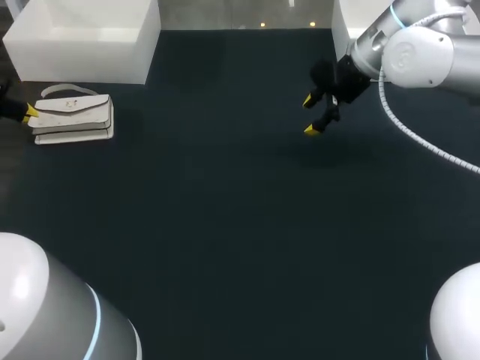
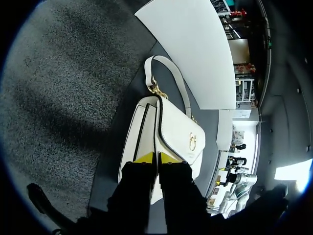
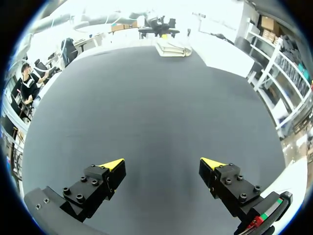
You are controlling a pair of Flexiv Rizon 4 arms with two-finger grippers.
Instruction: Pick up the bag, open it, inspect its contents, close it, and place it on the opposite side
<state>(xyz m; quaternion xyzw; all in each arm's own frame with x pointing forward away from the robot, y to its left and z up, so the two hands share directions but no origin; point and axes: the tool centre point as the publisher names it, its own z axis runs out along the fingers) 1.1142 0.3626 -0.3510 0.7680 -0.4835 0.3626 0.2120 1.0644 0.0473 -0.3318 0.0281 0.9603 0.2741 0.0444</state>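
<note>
A white handbag (image 1: 73, 118) with a short handle and a gold clasp lies at the table's far left. In the left wrist view the bag (image 2: 178, 129) lies straight ahead of the fingers, its handle (image 2: 171, 73) pointing away. My left gripper (image 2: 157, 157) is at the bag's near end, its yellow tips almost together and pinching the black-edged rim of the flap. From above, the black fingers and yellow tips of the left gripper (image 1: 28, 112) show, against the bag's left end. My right gripper (image 1: 310, 115) hangs open over the far right of the table, holding nothing. Its wrist view shows the bag (image 3: 172, 47) far ahead of the right gripper (image 3: 164, 164).
A large white box (image 1: 82, 37) stands just behind the bag, and in the left wrist view the box (image 2: 195, 44) lies beyond the handle. Another white box (image 1: 346, 22) sits at the back right, behind my right arm. A dark mat (image 1: 225, 225) covers the table.
</note>
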